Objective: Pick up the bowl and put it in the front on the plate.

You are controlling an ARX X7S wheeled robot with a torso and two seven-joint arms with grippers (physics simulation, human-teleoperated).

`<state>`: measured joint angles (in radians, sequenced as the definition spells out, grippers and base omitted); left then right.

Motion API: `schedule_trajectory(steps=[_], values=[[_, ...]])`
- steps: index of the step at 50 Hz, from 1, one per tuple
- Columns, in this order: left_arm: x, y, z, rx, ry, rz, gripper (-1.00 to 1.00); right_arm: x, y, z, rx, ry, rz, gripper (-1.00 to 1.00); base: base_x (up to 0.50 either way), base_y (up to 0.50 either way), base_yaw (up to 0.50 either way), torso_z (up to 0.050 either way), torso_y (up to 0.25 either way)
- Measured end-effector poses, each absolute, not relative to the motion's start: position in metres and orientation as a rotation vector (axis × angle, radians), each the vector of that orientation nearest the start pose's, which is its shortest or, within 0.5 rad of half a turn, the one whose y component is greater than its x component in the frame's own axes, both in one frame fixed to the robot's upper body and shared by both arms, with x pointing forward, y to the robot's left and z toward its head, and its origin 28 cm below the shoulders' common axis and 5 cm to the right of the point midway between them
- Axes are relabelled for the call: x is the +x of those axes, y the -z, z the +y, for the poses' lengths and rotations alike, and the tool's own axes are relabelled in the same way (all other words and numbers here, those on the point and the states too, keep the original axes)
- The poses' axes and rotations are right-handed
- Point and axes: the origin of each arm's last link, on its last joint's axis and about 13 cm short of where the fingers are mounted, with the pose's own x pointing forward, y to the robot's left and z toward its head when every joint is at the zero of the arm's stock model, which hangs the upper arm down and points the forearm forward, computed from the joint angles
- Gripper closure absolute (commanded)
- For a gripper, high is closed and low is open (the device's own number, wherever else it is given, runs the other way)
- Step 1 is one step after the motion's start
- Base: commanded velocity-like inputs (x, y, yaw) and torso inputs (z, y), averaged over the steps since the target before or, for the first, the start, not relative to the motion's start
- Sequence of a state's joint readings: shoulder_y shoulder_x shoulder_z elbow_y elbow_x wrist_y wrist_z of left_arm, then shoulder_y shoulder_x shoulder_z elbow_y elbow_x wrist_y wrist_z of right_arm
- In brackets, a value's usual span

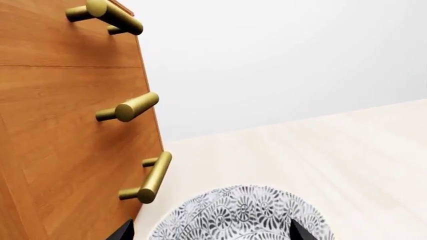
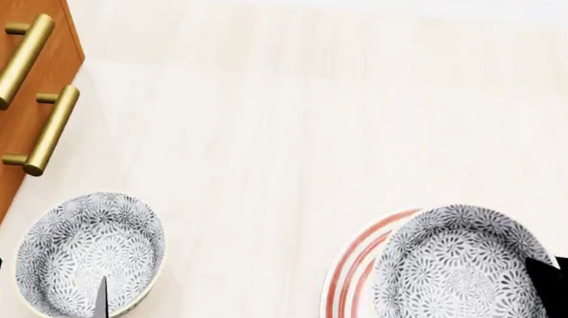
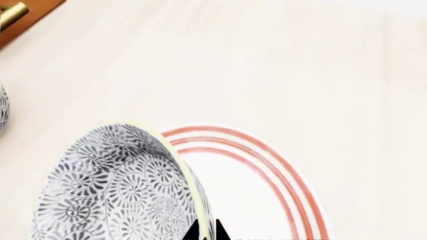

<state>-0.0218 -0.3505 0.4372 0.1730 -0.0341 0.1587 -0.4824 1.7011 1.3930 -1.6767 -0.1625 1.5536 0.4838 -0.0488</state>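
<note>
Grey flowers cover the bowl, which hangs over the plate with the red rings, at the near right of the pale wooden table. The right gripper is closed on its rim: in the right wrist view the two dark tips pinch the wall of the bowl, one on each side, and the bowl is tilted, with the bare white of the plate showing beside and below it. I judge the bowl is not yet resting flat, so the step in hand is the placing. To do it well, the arm should bring the bowl level first, keep it over the middle of the rings and not over the edge, then lower it slowly until the base touches, and only then let the rim go. If it is released while tilted, it can roll or slide off the plate. The left gripper hangs above a second bowl near the wooden drawer front with brass handles; its fingers stand apart and hold nothing. It should stay out of the way.
</note>
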Motion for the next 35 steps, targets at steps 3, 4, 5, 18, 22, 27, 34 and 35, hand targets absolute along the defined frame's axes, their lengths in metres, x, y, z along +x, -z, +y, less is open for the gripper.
schedule_trajectory(steps=[3,4,5,18,22,27,34,35], values=[[0.199,-0.047,0.195,0.170,0.004,-0.307,-1.00,0.230,-0.238,-0.274,-0.110,-0.367,0.461,1.00,0.00,0.00,0.00,0.000,0.000],[0.199,-0.047,0.195,0.170,0.004,-0.307,-1.00,0.230,-0.237,-0.274,-0.111,-0.366,0.462,1.00,0.00,0.00,0.00,0.000,0.000],[0.199,-0.047,0.195,0.170,0.004,-0.307,-1.00,0.231,-0.237,-0.274,-0.111,-0.366,0.464,1.00,0.00,0.00,0.00,0.000,0.000],[0.200,-0.046,0.195,0.165,0.001,-0.300,-1.00,0.235,-0.232,-0.272,-0.121,-0.351,0.485,1.00,0.00,0.00,0.00,0.000,0.000],[0.200,-0.046,0.196,0.163,-0.001,-0.298,-1.00,0.236,-0.231,-0.272,-0.124,-0.343,0.491,1.00,0.00,0.00,0.00,0.000,0.000],[0.200,-0.046,0.196,0.161,-0.002,-0.294,-1.00,0.238,-0.230,-0.272,-0.130,-0.330,0.501,1.00,0.00,0.00,0.00,0.000,0.000],[0.201,-0.046,0.196,0.159,-0.004,-0.290,-1.00,0.239,-0.228,-0.271,-0.143,-0.319,0.519,1.00,0.00,0.00,0.00,0.000,0.000],[0.201,-0.046,0.196,0.159,-0.004,-0.290,-1.00,0.239,-0.227,-0.271,-0.144,-0.319,0.522,1.00,0.00,0.00,0.00,0.000,0.000]])
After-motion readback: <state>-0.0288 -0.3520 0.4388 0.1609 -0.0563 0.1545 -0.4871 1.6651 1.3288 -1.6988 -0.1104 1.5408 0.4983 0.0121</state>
